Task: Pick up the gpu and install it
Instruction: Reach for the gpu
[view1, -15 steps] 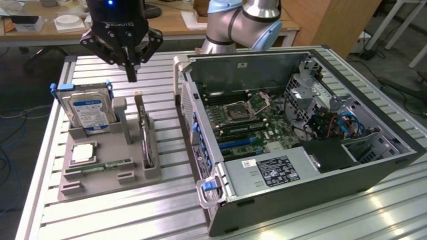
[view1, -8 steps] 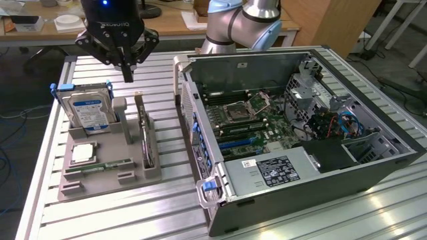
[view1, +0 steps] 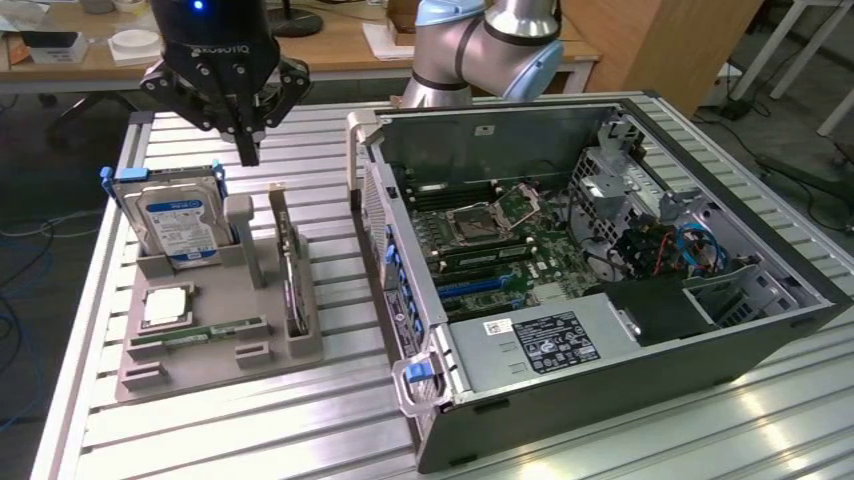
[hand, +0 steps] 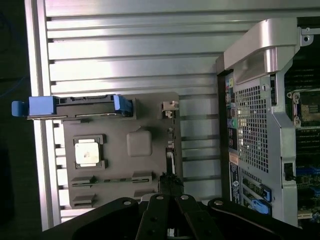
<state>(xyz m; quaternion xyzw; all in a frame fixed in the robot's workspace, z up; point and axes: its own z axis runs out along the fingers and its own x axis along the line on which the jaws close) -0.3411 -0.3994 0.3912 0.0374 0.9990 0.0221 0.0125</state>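
I have the gripper in the upper left of the exterior view, its fingers pressed together on nothing, hanging above the grey holder. The tips are just up and to the exterior view's left of the gpu, not touching it.

The gpu stands on its long edge in a slot along the holder's right side. Its long axis runs from the upper part of the frame down towards the lower part, roughly parallel to the open computer case beside it (a pale metal piece shows at its upper end).

The holder also carries a hard drive with a blue label standing upright, a processor chip lying flat and a RAM stick.

Everything sits on a ribbed aluminium table. Behind it, along the top of the frame, I see a wooden desk and the arm.
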